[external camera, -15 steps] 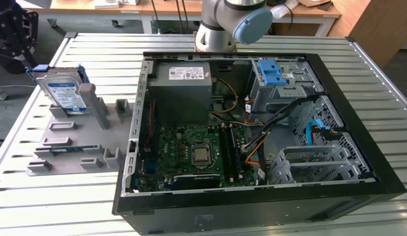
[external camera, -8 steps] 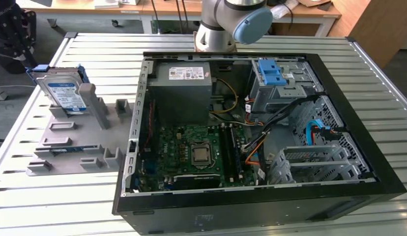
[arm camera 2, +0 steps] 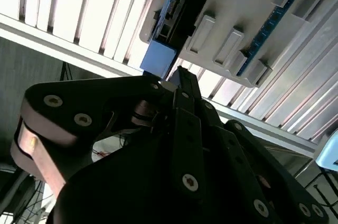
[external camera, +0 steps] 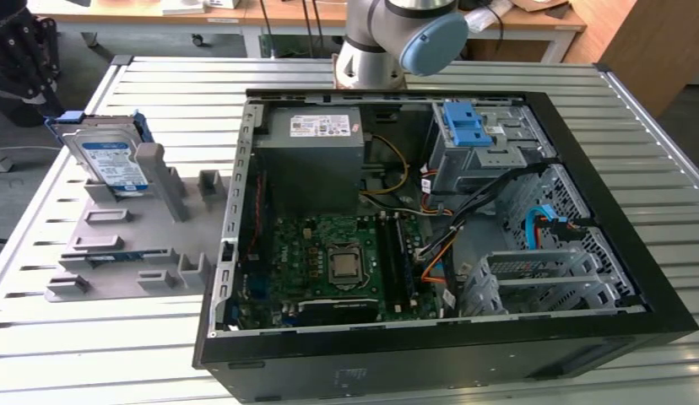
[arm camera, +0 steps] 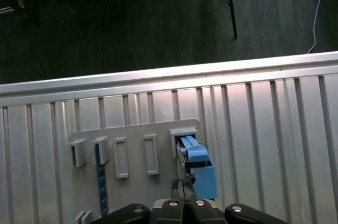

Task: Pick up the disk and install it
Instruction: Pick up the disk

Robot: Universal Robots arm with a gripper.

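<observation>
Hanging nearest the wrist cameras: gripper, black, fingers pressed together at the tips, nothing seen between them. The tips sit close to the disk's blue bracket; contact cannot be told.

Disk: silver, white-and-blue label, blue bracket. It stands upright on edge in a slot at the far end of the holder.

Holder: grey, ribbed with slots, lying on the table, a slatted metal top, at the exterior view's left.

Case: black, open side up, just beside the holder on the exterior view's right. Inside, front to back: motherboard; power supply; blue latch on the drive cage.

Arm: its base stands behind the case.
</observation>
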